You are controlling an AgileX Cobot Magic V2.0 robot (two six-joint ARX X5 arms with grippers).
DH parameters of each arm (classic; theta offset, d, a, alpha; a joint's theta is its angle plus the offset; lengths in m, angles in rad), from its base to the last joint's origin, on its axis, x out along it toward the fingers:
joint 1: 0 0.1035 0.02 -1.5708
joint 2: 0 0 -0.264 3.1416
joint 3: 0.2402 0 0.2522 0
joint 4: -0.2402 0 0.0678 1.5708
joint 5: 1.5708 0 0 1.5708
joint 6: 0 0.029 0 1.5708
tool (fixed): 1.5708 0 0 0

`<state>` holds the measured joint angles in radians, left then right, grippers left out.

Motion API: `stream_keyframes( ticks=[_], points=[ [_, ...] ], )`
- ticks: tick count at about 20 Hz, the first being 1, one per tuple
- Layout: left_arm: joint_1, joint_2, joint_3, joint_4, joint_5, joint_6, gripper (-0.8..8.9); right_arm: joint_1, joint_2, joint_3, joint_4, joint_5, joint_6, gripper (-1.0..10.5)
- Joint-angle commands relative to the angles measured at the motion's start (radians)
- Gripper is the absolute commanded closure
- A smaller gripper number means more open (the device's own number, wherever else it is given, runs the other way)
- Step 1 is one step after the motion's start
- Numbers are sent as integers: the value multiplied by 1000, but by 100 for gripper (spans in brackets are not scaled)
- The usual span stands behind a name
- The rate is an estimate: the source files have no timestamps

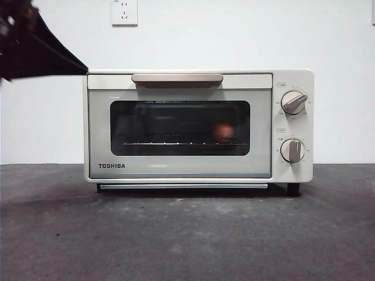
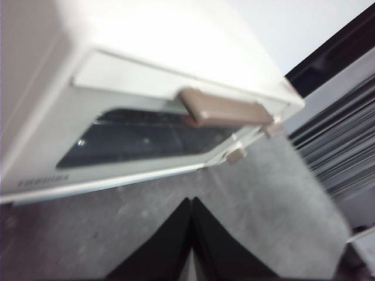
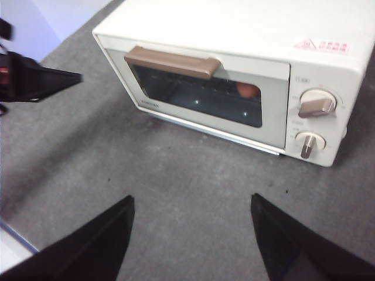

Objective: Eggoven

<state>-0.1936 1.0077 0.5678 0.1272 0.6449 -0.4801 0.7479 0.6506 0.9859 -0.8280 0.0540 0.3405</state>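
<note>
Grey worktop [image 1: 187, 234] carrying cream boxy TOSHIBA toaster oven [image 1: 199, 126], door shut; small reddish-brown egg [image 1: 224, 131] sitting inside on rack, right. Left tool [image 2: 192, 202] pinched closed, hovering near upper-left corner. Right tool [image 3: 192, 202] partly open, empty.

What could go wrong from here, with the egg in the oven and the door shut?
1. The egg sits loose on the wire rack of the TOSHIBA toaster oven; a bump could roll it.
2. The left gripper, jaws shut, is close to the door handle; a careless move might snag it and pull the door open.
3. The right gripper, open, hangs well back from the two knobs; drifting forward could turn one.
</note>
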Motion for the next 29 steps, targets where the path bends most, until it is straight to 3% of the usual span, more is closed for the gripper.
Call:
stream_keyframes(
  ticks=[1,8,11,15,26,29],
  points=[
    [-31,-100,10,-147,-91,116,806,9,8,11,-7,-1,-6,628],
    [-84,-320,78,-494,-296,243,806,10,8,-4,-62,-5,-10,675],
    [-85,-370,126,-590,-314,267,806,11,8,-37,-37,-5,-13,744],
    [-85,-416,146,-620,-314,267,806,24,7,-117,43,-4,-15,952],
    [-85,-438,146,-699,-313,283,806,64,8,-295,393,1,-69,941],
    [-85,-438,146,-700,-313,283,806,64,8,-296,410,34,-68,941]
  ],
)
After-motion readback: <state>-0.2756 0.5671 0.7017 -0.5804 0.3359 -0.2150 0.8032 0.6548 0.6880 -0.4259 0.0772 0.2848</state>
